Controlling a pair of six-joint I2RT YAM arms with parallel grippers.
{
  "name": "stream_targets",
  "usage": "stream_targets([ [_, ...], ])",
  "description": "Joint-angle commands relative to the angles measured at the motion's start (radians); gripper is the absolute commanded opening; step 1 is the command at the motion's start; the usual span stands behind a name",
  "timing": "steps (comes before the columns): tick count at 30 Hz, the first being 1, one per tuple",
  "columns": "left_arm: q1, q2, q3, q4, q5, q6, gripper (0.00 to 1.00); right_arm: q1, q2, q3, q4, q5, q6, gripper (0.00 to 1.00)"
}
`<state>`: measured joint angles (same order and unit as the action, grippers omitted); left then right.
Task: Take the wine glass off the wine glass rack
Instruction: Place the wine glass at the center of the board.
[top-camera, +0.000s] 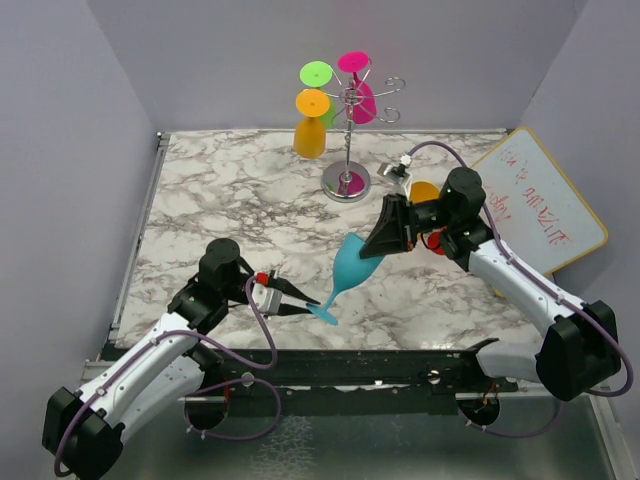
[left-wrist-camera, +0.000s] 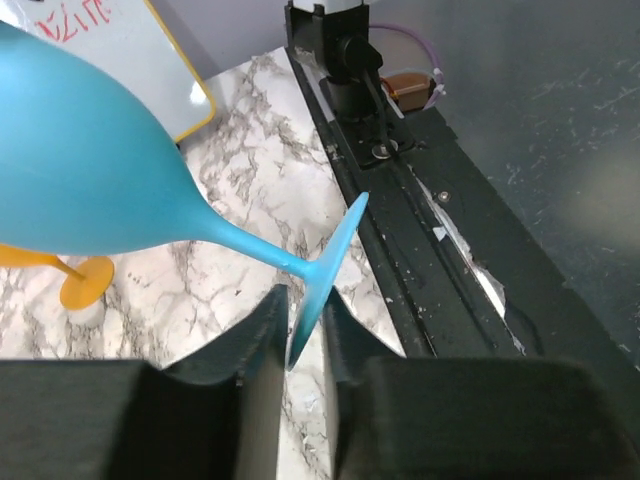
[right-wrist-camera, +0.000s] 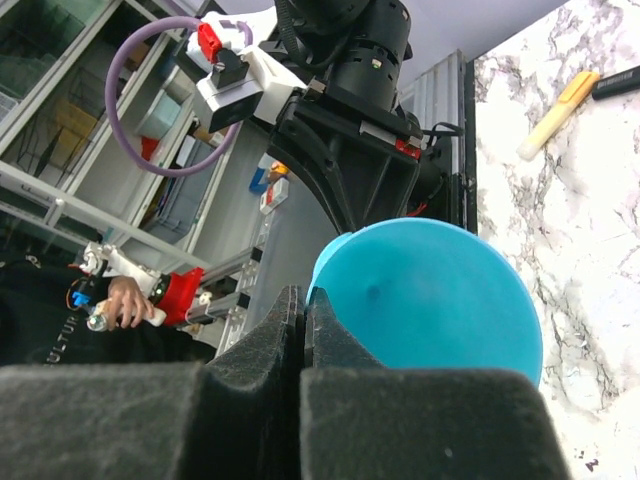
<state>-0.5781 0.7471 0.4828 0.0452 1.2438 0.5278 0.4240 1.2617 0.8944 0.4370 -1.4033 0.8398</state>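
The wine glass rack stands at the back of the table on its round shiny base, with an orange glass, a green one and a magenta one hanging from it. A blue wine glass is off the rack, tilted in the air over the table's front middle. My right gripper is shut on the rim of its bowl; its fingers meet in the right wrist view. My left gripper is open, its fingers either side of the glass's foot.
Another orange glass lies on the table behind my right gripper; its foot shows in the left wrist view. A whiteboard leans at the right edge. A yellow marker lies on the marble. The black front rail runs below the glass.
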Motion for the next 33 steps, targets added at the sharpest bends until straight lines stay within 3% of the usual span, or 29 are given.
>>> stream_targets([
  [1, 0.003, -0.011, 0.01, 0.004, -0.019, -0.005, 0.27, 0.016, -0.003, 0.012, -0.031, -0.016, -0.051, 0.01],
  [3, 0.002, -0.024, 0.008, 0.004, -0.019, -0.01, 0.37, 0.017, 0.0, 0.017, -0.043, -0.007, -0.06, 0.01],
  [10, 0.003, -0.057, -0.008, 0.002, -0.044, -0.024, 0.54, 0.016, 0.019, 0.041, -0.154, 0.01, -0.144, 0.01],
  [16, 0.003, -0.107, -0.025, 0.001, -0.138, -0.034, 0.64, 0.017, 0.033, 0.1, -0.393, 0.096, -0.346, 0.0],
  [19, 0.001, -0.122, -0.024, 0.007, -0.201, -0.049, 0.67, 0.016, 0.016, 0.105, -0.422, 0.171, -0.374, 0.01],
  [21, 0.003, -0.145, -0.027, 0.043, -0.252, -0.089, 0.77, 0.016, -0.002, 0.102, -0.434, 0.227, -0.393, 0.01],
  [23, 0.002, -0.173, -0.047, 0.089, -0.301, -0.132, 0.98, 0.016, -0.014, 0.107, -0.481, 0.294, -0.423, 0.01],
  [26, 0.001, -0.199, -0.068, 0.11, -0.345, -0.156, 0.99, 0.017, -0.032, 0.12, -0.531, 0.413, -0.434, 0.01],
  [30, 0.003, -0.241, -0.089, 0.206, -0.494, -0.263, 0.99, 0.017, -0.096, 0.114, -0.517, 0.577, -0.396, 0.01],
  [33, 0.003, -0.304, -0.148, 0.292, -0.619, -0.337, 0.99, 0.016, -0.122, 0.135, -0.603, 0.714, -0.443, 0.01],
])
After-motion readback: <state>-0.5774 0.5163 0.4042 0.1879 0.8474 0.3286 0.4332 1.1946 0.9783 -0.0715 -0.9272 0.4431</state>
